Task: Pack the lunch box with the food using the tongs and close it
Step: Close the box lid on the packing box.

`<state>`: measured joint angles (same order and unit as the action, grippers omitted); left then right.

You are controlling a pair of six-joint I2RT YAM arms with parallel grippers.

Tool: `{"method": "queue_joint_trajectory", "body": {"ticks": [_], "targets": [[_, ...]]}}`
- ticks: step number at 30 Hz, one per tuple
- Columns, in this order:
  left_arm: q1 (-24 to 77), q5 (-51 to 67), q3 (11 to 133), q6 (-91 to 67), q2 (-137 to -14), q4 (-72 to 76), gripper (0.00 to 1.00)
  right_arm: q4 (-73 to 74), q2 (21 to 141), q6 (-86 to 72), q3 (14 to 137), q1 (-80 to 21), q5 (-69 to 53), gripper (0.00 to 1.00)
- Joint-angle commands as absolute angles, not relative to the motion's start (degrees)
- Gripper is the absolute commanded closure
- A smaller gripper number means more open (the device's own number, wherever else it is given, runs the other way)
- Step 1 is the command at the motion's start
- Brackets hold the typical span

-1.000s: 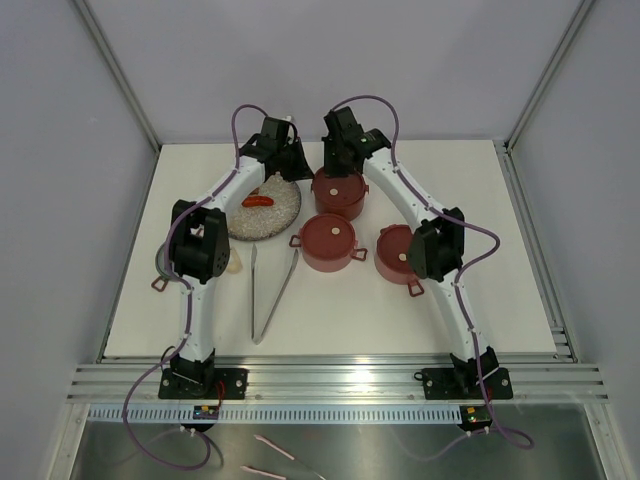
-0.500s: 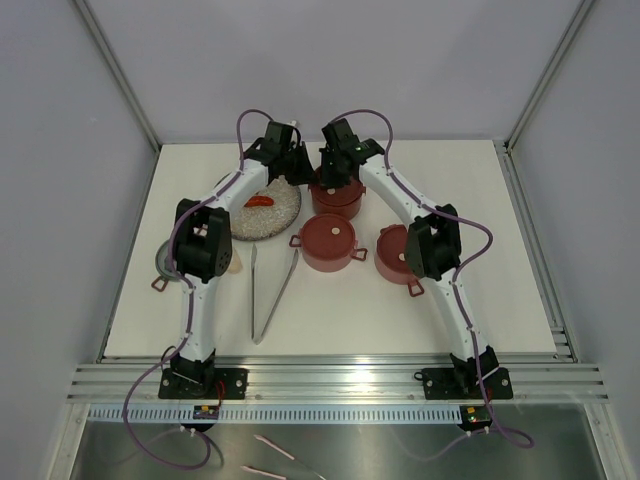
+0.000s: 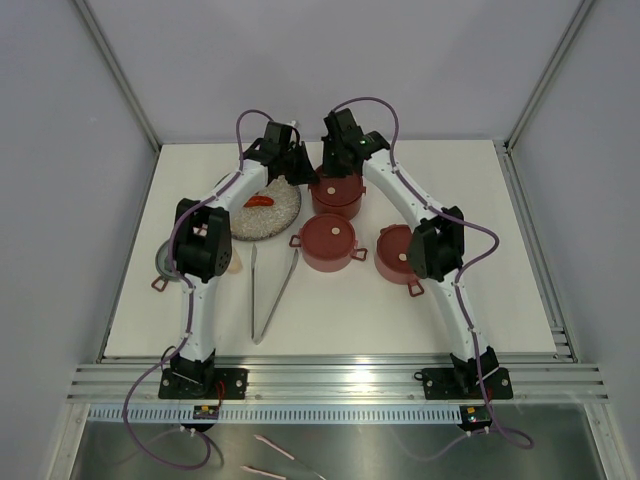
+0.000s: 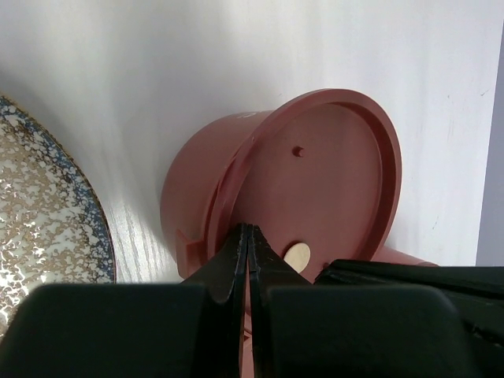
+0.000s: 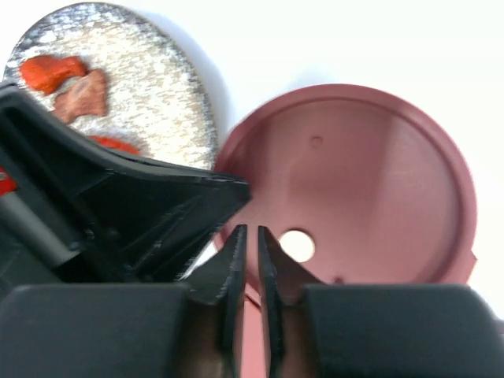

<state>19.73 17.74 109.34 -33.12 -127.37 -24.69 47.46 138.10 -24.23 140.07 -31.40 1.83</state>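
The far lunch box tier (image 3: pixel 338 195) carries a flat red lid (image 4: pixel 331 181), seen face-on with a pale round spot (image 5: pixel 297 245). My left gripper (image 3: pixel 297 168) is shut, its tips (image 4: pixel 248 228) at the lid's left edge beside the tier wall (image 4: pixel 197 181). Facing it, my right gripper (image 3: pixel 336 170) hovers over the lid's far-left part with only a narrow slit between the jaws (image 5: pixel 250 230), and I see nothing clamped. Two more lidded tiers (image 3: pixel 330 240) (image 3: pixel 396 252) stand nearer. The tongs (image 3: pixel 270 295) lie loose on the table. Orange-red food (image 5: pixel 51 71) lies on the plate.
The grey speckled plate (image 3: pixel 272 224) lies left of the far tier, partly under my left arm. An open tier (image 3: pixel 163 262) with a steel inside peeks out behind the left elbow. White walls and metal rails bound the table.
Both wrists have stayed over the far tier. The right wrist shifted slightly and came back, and the left gripper edged a little closer to the tier.
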Motion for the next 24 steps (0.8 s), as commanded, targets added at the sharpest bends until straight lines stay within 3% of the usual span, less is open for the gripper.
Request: {"method": "queue_joint_trajectory", "body": {"ticks": [1,4,12,20,24], "targets": [[19.42,17.75,108.11,-32.34,-129.99,-26.28,1.0,48.25,133.43,-23.2,138.97,-31.55,7.99,0.82],[19.25,17.84,108.11,-32.17,-130.25,-26.54,1.0,48.08,131.84,-21.8,136.33,-30.76,12.12,0.68],[19.25,18.1,108.19,-31.73,-129.73,-26.98,1.0,49.48,130.17,-19.69,132.28,-26.37,15.82,0.55],[19.34,18.28,108.72,-31.73,-129.55,-27.33,1.0,51.59,132.19,-18.63,132.36,-25.93,17.05,0.52],[19.25,18.28,108.81,-31.47,-129.46,-27.6,1.0,51.59,133.07,-19.25,132.36,-25.23,15.04,0.59]]}}
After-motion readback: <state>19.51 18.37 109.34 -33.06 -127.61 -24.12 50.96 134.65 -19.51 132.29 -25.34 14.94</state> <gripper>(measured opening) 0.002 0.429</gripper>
